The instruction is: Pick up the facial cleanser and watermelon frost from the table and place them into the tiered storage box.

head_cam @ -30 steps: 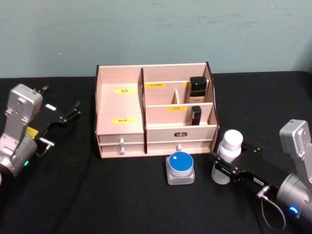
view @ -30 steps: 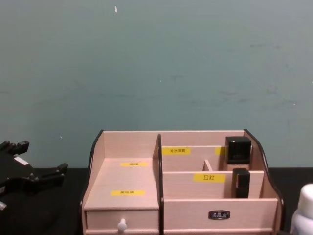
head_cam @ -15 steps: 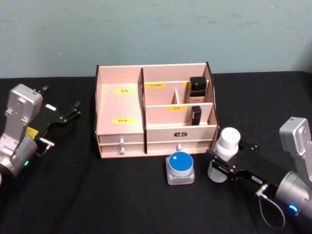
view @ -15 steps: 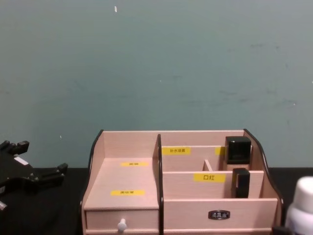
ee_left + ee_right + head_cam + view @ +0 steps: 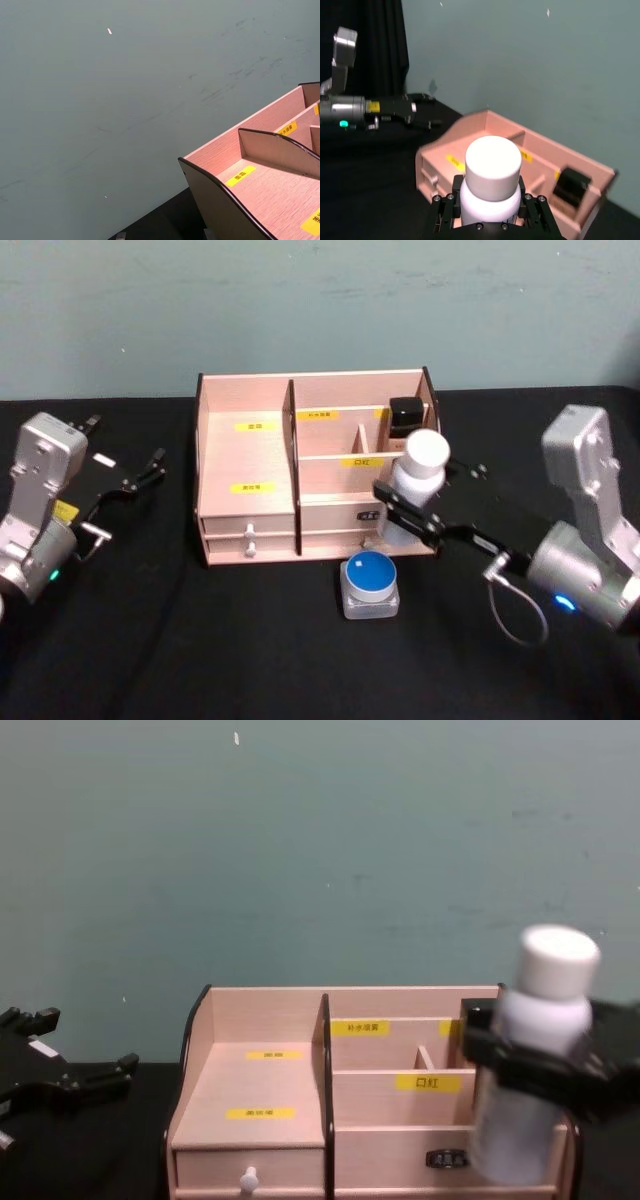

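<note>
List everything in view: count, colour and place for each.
tiered storage box: one, pale wood with dark trim, at the middle of the table
yellow labels: several, yellow, on the box's shelves and dividers
black container: one, black, in the box's rear right compartment
white bottle: one, white, held upright in front of the box's right side
blue-lidded jar: one, clear with a blue lid, on the table in front of the box
table: one, black
wall: one, teal, behind the table
left gripper: one, black, open, idle to the left of the box
right gripper: one, black, shut on the white bottle
</note>
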Motion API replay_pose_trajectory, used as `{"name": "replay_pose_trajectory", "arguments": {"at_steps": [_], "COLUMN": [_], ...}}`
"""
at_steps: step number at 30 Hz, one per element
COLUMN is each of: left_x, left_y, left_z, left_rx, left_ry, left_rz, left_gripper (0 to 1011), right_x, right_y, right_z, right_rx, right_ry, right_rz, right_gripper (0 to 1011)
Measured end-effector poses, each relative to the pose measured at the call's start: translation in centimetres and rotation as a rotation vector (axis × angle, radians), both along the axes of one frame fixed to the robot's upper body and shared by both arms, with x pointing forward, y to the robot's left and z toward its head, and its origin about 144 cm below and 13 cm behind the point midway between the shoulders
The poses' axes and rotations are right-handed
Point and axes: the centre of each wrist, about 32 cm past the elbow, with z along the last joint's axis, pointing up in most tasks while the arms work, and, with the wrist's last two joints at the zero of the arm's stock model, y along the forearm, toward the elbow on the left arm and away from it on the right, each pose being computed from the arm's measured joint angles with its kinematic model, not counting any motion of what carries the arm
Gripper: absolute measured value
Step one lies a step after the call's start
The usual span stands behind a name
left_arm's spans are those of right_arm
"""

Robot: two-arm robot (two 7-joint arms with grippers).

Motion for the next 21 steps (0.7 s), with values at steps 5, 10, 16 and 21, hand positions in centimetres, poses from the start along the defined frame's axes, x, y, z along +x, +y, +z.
{"name": "replay_pose_trajectory", "arguments": {"at_steps": [5,10,16,21], "left_x": [0.0,0.0,0.0,0.0], "left_y": [0.0,0.0,0.0,0.0], "left_z": [0.0,0.0,0.0,0.0], "left_rx": [0.0,0.0,0.0,0.0], "left_ry": [0.0,0.0,0.0,0.0], "left_rz": [0.0,0.0,0.0,0.0], "left_gripper": [1001,1001,1001,1001], "right_x": [2.1,4.1,6.5,8.1], "right_y": [1.8,3.4,4.8,5.6], "right_z": [1.3,2.0,2.2,2.1], "right_rx": [0.012,0.015,0.013,0.009], "right_ry": [-0.038,-0.059,-0.065,-0.062], "right_rz": [0.011,0.001,-0.014,-0.028], "right_gripper": [592,591,591,591]}}
